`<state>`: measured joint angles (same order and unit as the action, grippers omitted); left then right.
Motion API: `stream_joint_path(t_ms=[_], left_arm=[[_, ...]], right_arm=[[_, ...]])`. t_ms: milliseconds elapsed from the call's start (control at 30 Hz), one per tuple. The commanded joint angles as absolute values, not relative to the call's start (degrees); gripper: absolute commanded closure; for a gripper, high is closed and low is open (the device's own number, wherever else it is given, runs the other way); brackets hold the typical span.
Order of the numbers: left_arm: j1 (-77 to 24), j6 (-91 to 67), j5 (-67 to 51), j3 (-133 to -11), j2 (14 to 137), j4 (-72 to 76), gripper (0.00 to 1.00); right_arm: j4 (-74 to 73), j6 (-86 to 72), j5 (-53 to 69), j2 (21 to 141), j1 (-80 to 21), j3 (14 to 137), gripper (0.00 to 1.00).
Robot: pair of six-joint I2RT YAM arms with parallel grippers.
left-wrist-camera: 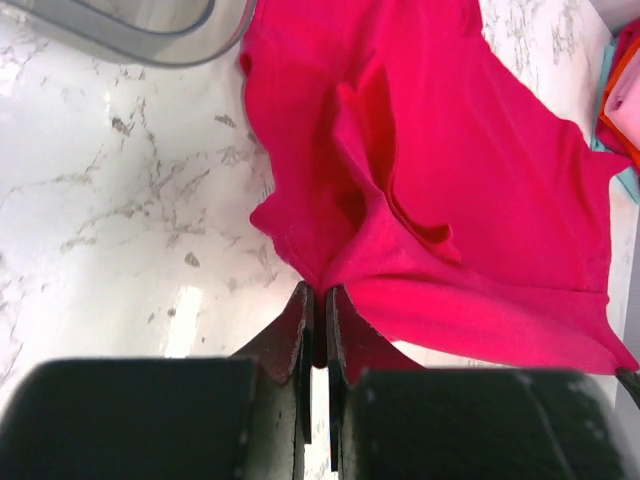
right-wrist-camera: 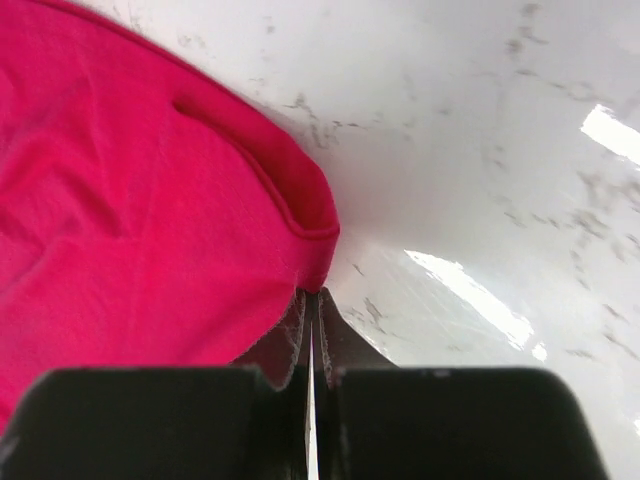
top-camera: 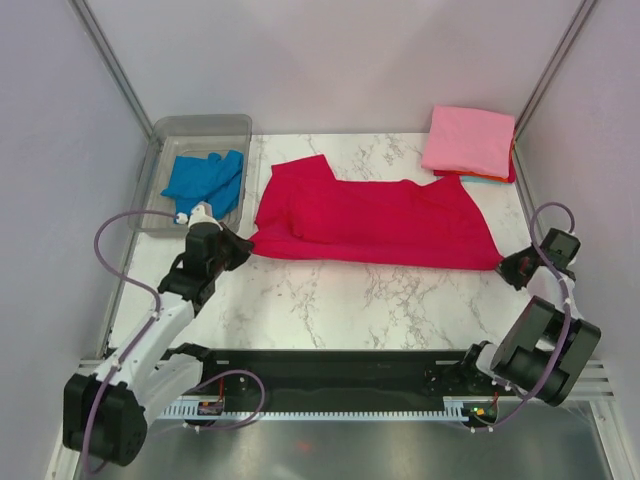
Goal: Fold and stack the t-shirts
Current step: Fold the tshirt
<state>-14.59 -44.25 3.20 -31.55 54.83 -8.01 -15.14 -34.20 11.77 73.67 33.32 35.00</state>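
Observation:
The crimson red t-shirt (top-camera: 370, 222) lies spread across the middle of the marble table. My left gripper (top-camera: 243, 243) is shut on its near left corner, with cloth pinched between the fingers in the left wrist view (left-wrist-camera: 318, 300). My right gripper (top-camera: 503, 265) is shut on its near right corner, also seen in the right wrist view (right-wrist-camera: 312, 292). The bright blue t-shirt (top-camera: 205, 180) sits crumpled in the clear plastic tub (top-camera: 200, 130) at the back left. The light pink t-shirt (top-camera: 468, 140) lies folded at the back right, on top of orange and teal ones (top-camera: 488, 178).
The tub's rim is just behind my left gripper and shows in the left wrist view (left-wrist-camera: 150, 35). Enclosure walls stand close on both sides. A black rail (top-camera: 330, 375) runs along the near table edge.

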Motion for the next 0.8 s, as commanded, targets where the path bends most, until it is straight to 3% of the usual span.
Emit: stream_joint_path(t_ms=[0, 267, 600, 633, 700, 733, 767], left_arm=[[-14.15, -44.03, 5.27, -31.73, 49.06, -18.07, 0.98], [-14.06, -49.3, 2.99, -28.39, 34.21, -30.58, 0.98], [-14.15, -60.02, -2.72, -23.82, 21.98, -38.93, 0.84], [-14.15, -60.55, -3.25, -23.73, 21.54, -39.28, 0.81], [-14.15, -61.43, -5.87, -23.99, 20.31, -40.69, 0.74], [-14.15, -61.61, -6.93, -24.34, 19.61, -41.22, 0.59], [-14.15, -61.79, -7.55, -24.78, 18.9, -41.83, 0.52]], right_arm=[[-21.86, -32.96, 9.93, 68.49, 36.91, 35.95, 1.0], [-27.42, -34.36, 10.98, 58.98, 44.11, 29.45, 1.0], [-29.97, -34.45, 16.07, 63.1, 54.04, 27.78, 0.99], [-30.23, -34.11, 16.69, 63.28, 54.66, 27.51, 0.95], [-30.58, -33.93, 17.92, 63.72, 55.63, 27.51, 0.77], [-30.85, -33.93, 18.63, 63.72, 55.9, 27.68, 0.68], [-31.11, -33.75, 18.81, 63.55, 56.07, 27.86, 0.44]])
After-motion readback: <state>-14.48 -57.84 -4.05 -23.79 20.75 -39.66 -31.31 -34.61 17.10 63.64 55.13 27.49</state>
